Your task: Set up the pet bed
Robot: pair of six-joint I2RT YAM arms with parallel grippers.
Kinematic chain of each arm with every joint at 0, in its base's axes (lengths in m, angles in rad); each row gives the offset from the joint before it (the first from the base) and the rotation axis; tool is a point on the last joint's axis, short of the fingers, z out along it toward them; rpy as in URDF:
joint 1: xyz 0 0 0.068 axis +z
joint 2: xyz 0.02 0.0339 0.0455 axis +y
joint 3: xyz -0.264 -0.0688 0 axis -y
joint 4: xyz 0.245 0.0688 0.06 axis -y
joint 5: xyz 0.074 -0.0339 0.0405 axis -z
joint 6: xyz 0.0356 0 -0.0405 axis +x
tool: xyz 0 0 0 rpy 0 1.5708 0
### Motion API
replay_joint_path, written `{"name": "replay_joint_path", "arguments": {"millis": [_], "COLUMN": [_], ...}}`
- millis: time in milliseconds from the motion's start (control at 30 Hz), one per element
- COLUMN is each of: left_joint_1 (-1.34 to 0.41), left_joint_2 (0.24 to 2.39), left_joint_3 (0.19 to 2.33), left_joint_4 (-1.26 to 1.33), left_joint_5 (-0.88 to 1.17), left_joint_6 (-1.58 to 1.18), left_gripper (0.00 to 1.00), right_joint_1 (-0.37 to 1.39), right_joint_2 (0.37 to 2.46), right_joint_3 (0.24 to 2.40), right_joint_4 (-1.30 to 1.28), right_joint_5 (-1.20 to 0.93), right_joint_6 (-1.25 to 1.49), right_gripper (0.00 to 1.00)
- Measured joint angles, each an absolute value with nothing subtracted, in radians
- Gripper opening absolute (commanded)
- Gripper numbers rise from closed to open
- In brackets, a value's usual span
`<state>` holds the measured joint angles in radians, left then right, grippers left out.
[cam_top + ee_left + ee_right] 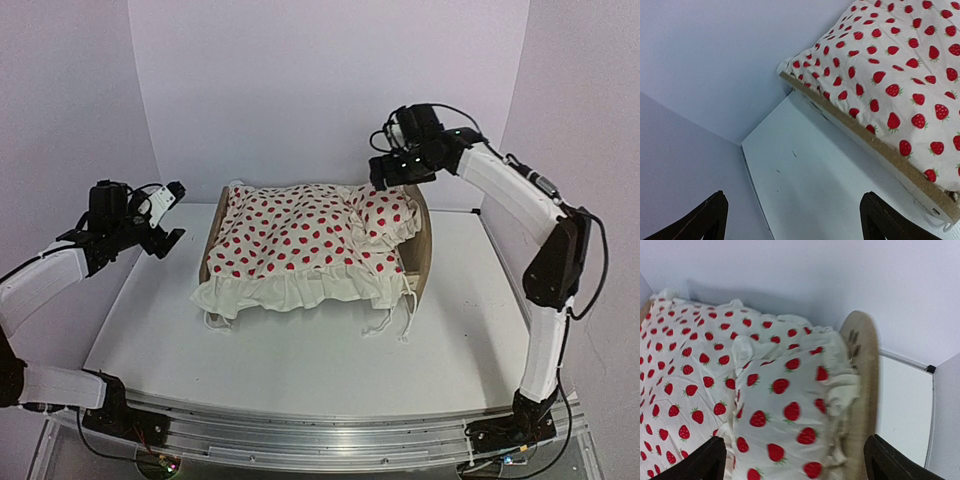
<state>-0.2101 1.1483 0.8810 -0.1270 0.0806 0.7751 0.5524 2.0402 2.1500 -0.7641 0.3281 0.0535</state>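
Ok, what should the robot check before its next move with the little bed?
1. Jaws of the left arm open, empty and off to the side of the pet bed: ok.
2. Jaws of the right arm open, empty and above the pillow: ok.
3. Blanket spread across the pet bed: ok.
4. Pillow lying at the headboard end: ok.
5. Mattress flat underneath: cannot tell, the blanket hides it.
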Motion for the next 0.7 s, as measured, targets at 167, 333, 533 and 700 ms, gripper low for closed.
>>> {"name": "replay_joint_path", "arguments": {"millis": [167,333,533,700], "left_joint_1": [-0.088,-0.035,-0.006,-0.063], "left_joint_2": [1.063,0.976,0.926,0.954], "left_joint_3": [0.754,0.630,0.540,0.501], "left_joint_4": [-0.095,-0.078,-0.168,-0.318], "left_joint_5": [0.129,0.236,0.504,0.667], "left_joint_6": [0.523,0.386,0.575,0.911], "left_gripper": [0.92,0.86,0.66,0.60], "right_joint_1": [0.390,0.149,0.076,0.067], "right_joint_2": [1.808,1.552,1.491,1.492], "right_joint_3": [2.020,1.724,1.364,1.200], "right_joint_4": [-0.724,-0.657,-0.616,-0.620], "right_joint_5": [0.265,0.226,0.161,0.129], "right_joint_6": [0.078,0.128,0.171,0.194], "right_gripper": [0.98,0.98,0.98,0.98]}}
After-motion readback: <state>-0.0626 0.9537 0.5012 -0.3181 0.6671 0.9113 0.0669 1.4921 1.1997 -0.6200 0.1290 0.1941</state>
